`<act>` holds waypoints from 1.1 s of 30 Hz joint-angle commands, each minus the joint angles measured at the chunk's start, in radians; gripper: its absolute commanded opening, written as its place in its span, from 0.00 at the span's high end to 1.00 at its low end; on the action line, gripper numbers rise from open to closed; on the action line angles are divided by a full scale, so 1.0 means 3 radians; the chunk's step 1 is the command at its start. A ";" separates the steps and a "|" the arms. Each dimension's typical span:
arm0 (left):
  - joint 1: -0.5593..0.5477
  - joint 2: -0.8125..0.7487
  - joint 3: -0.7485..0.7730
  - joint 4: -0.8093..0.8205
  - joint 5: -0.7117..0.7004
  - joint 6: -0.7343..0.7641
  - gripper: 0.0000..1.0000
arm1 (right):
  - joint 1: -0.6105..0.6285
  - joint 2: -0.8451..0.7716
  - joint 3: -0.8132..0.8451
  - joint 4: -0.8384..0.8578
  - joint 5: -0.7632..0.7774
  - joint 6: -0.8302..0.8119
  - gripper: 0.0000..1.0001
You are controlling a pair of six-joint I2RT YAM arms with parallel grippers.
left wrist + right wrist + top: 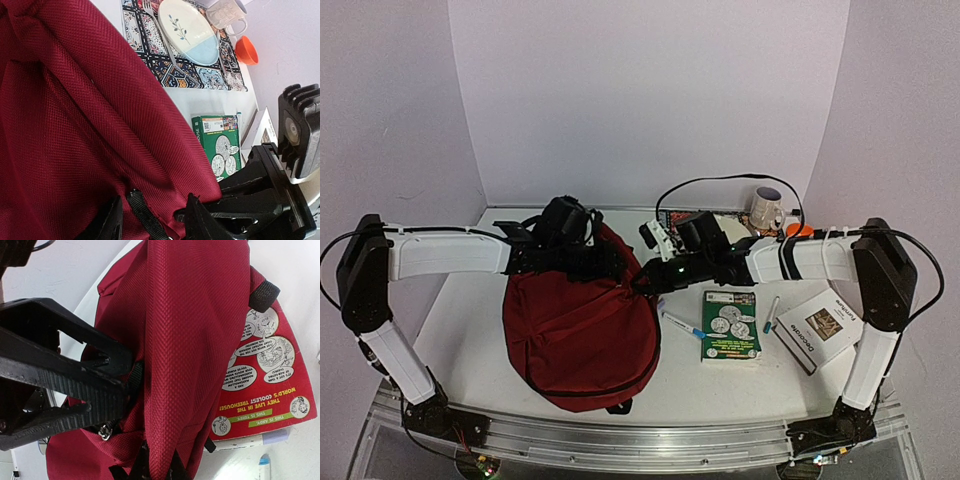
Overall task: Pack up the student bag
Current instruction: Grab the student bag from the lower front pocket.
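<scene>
Student bag (582, 335) lies on desk (470, 330), left of centre. It is dark red, and its top edge is held up between the two arms. R fingers (158, 468) are nipped tight on a raised ridge of red fabric at bag's top, w/ a black strap end (263, 295) nearby. L fingers (153, 223) are part-closed, one each side of a bunched fold w/ a black webbing strip (145, 215). Their tips press into the cloth, but the fold is not pinched. In R wrist view the L fingers sit just beside that same ridge.

Red-backed comic book (272, 390) lies partly under bag's edge. On desk right of bag: blue-capped pen (682, 326), green book (731, 323), 2nd pen (772, 313), white book (818, 328). Further back: patterned placemat (200, 75) w/ plate (187, 30) & fork (159, 28), then mug (226, 14) & orange cup (247, 50).
</scene>
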 commanded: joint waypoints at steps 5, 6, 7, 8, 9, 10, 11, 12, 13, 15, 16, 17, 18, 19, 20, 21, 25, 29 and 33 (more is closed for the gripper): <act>0.0003 0.0239 0.0094 -0.0035 0.0191 -0.0017 0.62 | 0.0047 -0.0228 0.0129 0.0192 -0.0023 -0.0002 1.00; 0.0003 0.0274 0.0094 -0.0031 0.0230 -0.0035 0.63 | 0.0051 -0.0228 0.0135 0.0193 -0.0023 -0.0002 1.00; 0.0001 0.0295 0.0097 -0.0030 0.0270 -0.0057 0.65 | 0.0053 -0.0223 0.0141 0.0190 -0.0025 -0.0007 1.00; 0.0002 0.0304 0.0092 -0.0023 0.0291 -0.0068 0.66 | 0.0054 -0.0223 0.0147 0.0193 -0.0019 -0.0007 1.00; 0.0003 0.0306 0.0088 -0.0014 0.0311 -0.0080 0.68 | 0.0055 -0.0222 0.0149 0.0196 -0.0015 -0.0007 1.00; 0.0003 0.0303 0.0080 0.0004 0.0337 -0.0096 0.70 | 0.0060 -0.0222 0.0151 0.0197 -0.0010 -0.0005 1.00; 0.0003 0.0296 0.0075 0.0031 0.0378 -0.0110 0.73 | 0.0060 -0.0219 0.0152 0.0200 -0.0001 -0.0003 1.00; 0.0003 0.0284 0.0067 0.0073 0.0416 -0.0135 0.75 | 0.0062 -0.0215 0.0155 0.0205 0.0005 0.0001 1.00; 0.0003 0.0270 0.0053 0.0123 0.0473 -0.0169 0.78 | 0.0063 -0.0209 0.0160 0.0210 0.0008 0.0004 1.00; 0.0003 0.0243 0.0004 0.0240 0.0585 -0.0246 0.83 | 0.0066 -0.0197 0.0172 0.0226 0.0013 0.0013 1.00; 0.0003 0.0231 -0.0018 0.0306 0.0631 -0.0288 0.86 | 0.0068 -0.0191 0.0177 0.0229 0.0016 0.0016 1.00; 0.0003 0.0207 -0.0047 0.0375 0.0670 -0.0334 0.91 | 0.0069 -0.0184 0.0181 0.0232 0.0024 0.0017 1.00; 0.0003 0.0179 -0.0080 0.0425 0.0688 -0.0372 0.94 | 0.0071 -0.0180 0.0182 0.0234 0.0034 0.0015 1.00; 0.0003 0.0146 -0.0104 0.0469 0.0699 -0.0409 0.97 | 0.0071 -0.0177 0.0182 0.0235 0.0042 0.0013 1.00; 0.0003 0.0111 -0.0129 0.0522 0.0698 -0.0435 1.00 | 0.0072 -0.0176 0.0179 0.0238 0.0060 0.0013 1.00; 0.0003 0.0068 -0.0152 0.0536 0.0677 -0.0443 1.00 | 0.0073 -0.0178 0.0171 0.0236 0.0088 0.0009 1.00; 0.0015 -0.0147 -0.0261 0.0558 0.0439 -0.0406 1.00 | 0.0072 -0.0200 0.0128 0.0233 0.0198 0.0015 1.00; 0.0055 -0.0417 -0.0412 0.0556 0.0168 -0.0345 1.00 | 0.0070 -0.0262 0.0065 0.0233 0.0327 0.0023 1.00; 0.0064 -0.0569 -0.0519 0.0553 0.0079 -0.0276 1.00 | 0.0067 -0.0311 0.0017 0.0234 0.0478 0.0039 1.00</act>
